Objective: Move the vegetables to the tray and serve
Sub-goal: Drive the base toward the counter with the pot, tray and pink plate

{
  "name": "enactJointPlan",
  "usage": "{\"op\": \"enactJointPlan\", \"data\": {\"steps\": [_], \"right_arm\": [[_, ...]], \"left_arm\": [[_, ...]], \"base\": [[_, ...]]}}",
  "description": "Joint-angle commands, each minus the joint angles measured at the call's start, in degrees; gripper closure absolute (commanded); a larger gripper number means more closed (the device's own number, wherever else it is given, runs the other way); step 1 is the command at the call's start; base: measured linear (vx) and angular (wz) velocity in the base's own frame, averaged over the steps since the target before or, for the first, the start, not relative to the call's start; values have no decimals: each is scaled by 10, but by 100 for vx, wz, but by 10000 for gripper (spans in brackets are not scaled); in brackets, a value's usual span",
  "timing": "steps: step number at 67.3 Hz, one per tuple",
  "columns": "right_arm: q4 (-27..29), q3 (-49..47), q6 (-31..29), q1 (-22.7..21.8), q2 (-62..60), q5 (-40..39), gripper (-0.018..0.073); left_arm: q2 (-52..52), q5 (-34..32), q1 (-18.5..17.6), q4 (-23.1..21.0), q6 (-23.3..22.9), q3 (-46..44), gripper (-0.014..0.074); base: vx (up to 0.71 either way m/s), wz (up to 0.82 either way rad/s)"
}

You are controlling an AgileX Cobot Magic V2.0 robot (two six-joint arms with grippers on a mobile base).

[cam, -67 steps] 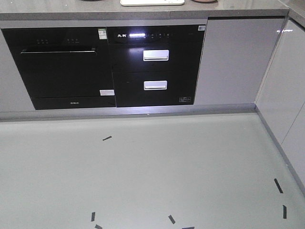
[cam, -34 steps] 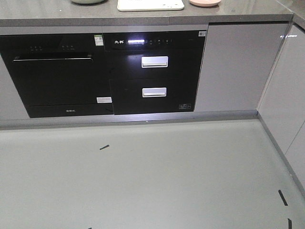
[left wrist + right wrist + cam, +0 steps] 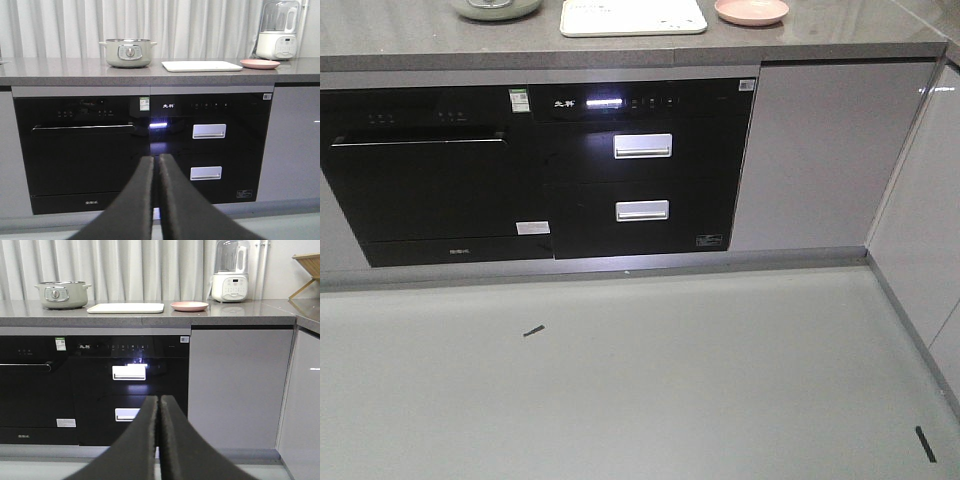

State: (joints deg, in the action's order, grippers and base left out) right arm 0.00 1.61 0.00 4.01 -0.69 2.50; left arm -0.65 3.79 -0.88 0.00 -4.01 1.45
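Left gripper, right gripper both hanging pinched together, carrying nothing: counter out of reach. Tray sitting near counter front edge between pot, pink plate; vegetables not showing.

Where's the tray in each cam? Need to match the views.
Exterior front: tray at the top edge, centre, on the counter.
Left wrist: tray upper right of centre.
Right wrist: tray upper left of centre.
Shared landmark: pink plate just right of the tray in all three.
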Motion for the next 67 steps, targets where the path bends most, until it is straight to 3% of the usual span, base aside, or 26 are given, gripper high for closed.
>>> {"op": "enactJointPlan", "data": {"steps": [1, 67], "right_arm": [[-4, 9, 0, -1, -4, -43, 565], [-4, 9, 0, -1, -4, -42, 565]], "left_arm": [[-8, -44, -1, -4, -3, 16, 602], [-8, -44, -1, -4, -3, 16, 602]], "base": [[18, -1], [16, 0]]}}
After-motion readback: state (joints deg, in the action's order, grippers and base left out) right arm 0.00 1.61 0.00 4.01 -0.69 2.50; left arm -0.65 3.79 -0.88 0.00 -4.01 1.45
